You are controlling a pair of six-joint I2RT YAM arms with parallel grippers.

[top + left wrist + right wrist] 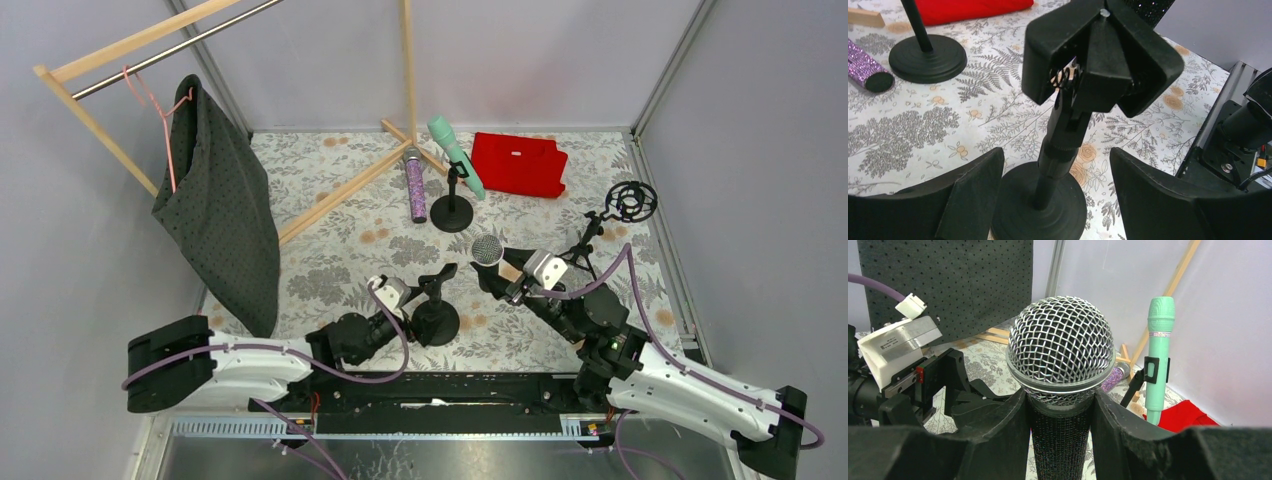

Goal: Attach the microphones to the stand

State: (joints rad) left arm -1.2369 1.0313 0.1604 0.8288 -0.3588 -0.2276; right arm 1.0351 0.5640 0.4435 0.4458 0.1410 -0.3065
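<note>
Black microphone (1060,347): silver mesh head uppermost, held off the table just right of its middle, with the head aimed toward 10 o'clock in the top view.
Right gripper (1060,425): pressed together on the black microphone's body just under the head, one pad on each side.
Near stand (437,310): round black base on the table at 7 o'clock of the black microphone's head, near it but apart; its clip sits on top of the post.
Left gripper (1055,175): spread, with a finger on either side of the near stand's post and a visible gap on both sides.
Mint-green microphone (456,155): at 12 o'clock of the black one and well apart, held tilted in the clip of the far stand (452,213).
Purple microphone (415,188): glittery, lying flat on the table just at 9 o'clock of the far stand's base.
Ring-mount stand (628,202): at 2 o'clock of the black microphone, by the table's right edge.
Red cloth (520,163): folded, at 3 o'clock of the mint-green microphone.
Dark garment (220,200): hanging from a wooden rack (150,40) at 10 o'clock.
Table (330,250): covered in a floral print.
</note>
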